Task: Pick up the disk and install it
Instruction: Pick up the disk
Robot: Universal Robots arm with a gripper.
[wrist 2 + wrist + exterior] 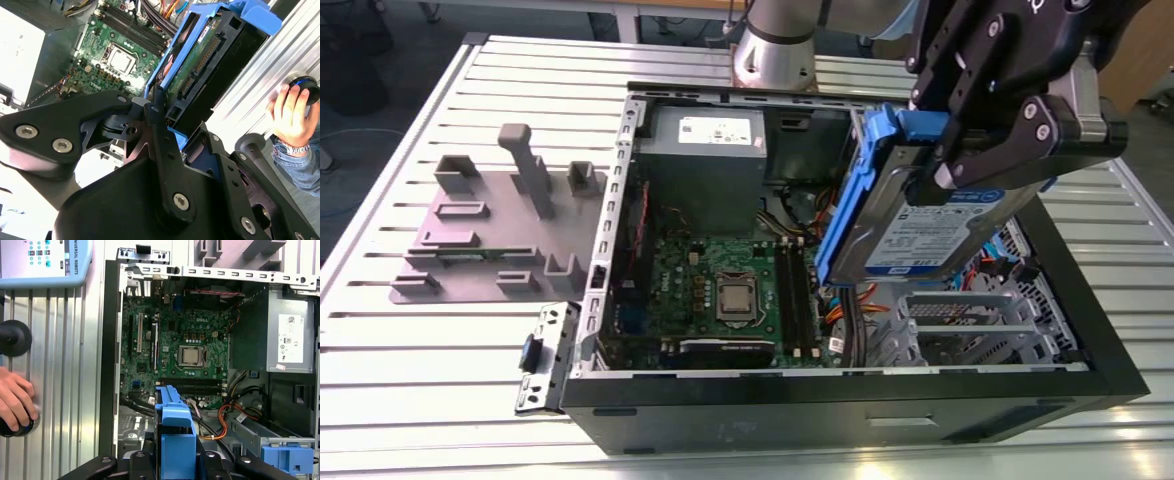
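The tool [974, 165] gripped the disk [907, 225] above the open computer case [854, 385] (cables [225, 420] crowded beneath); tilted, it could snag them or slip.

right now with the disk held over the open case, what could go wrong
The disk hangs tilted in the gripper above the open computer case; a slip could drop it onto the motherboard. Orange cables lie near the drive cage and might snag the blue bracket. A person's hand rests on a black knob close to the arm.
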